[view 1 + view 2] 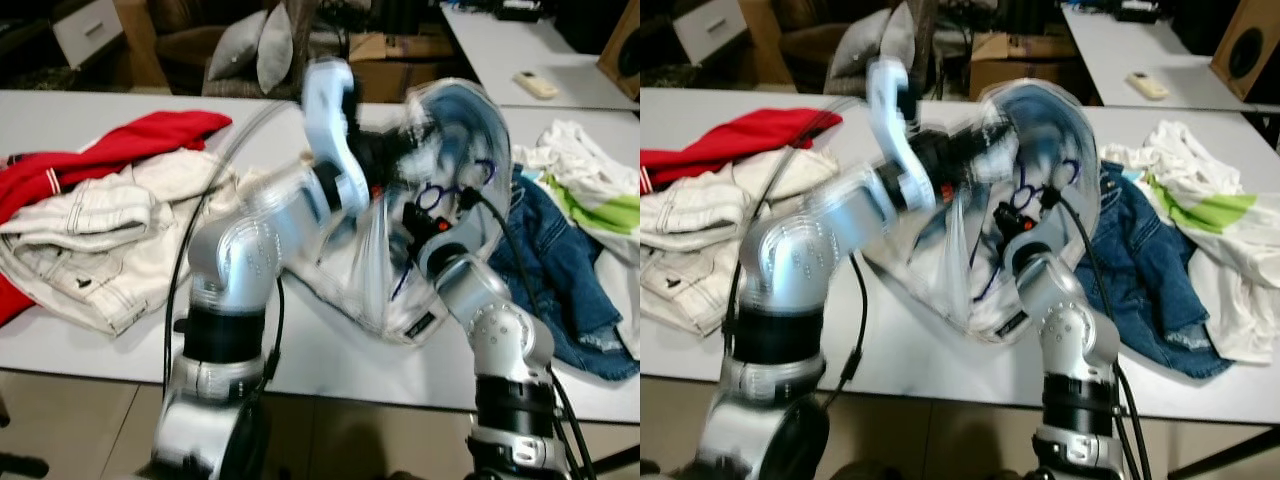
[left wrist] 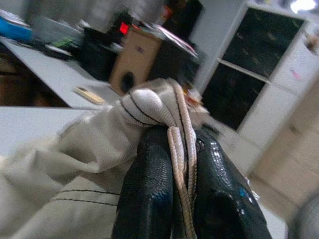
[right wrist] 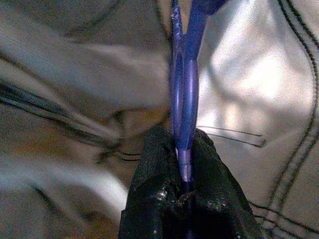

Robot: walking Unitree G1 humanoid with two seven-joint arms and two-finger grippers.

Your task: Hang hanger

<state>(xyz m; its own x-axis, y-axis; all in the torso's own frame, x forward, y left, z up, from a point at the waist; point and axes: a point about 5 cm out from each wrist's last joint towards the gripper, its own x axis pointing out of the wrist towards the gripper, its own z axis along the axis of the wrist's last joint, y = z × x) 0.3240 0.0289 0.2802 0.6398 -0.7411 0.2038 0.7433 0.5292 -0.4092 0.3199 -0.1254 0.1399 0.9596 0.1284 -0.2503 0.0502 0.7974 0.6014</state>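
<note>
A living room used for sorting laundry: a long white table strewn with clothes, a sofa with grey cushions and cardboard boxes at the far side, a wooden speaker far right.

The hanger is blue-purple. The garment is pale cream with dark stitching lines. The gripper fingers are black. On the white table, at 9 o'clock, lies a red garment; at 3 o'clock, blue jeans.
</note>
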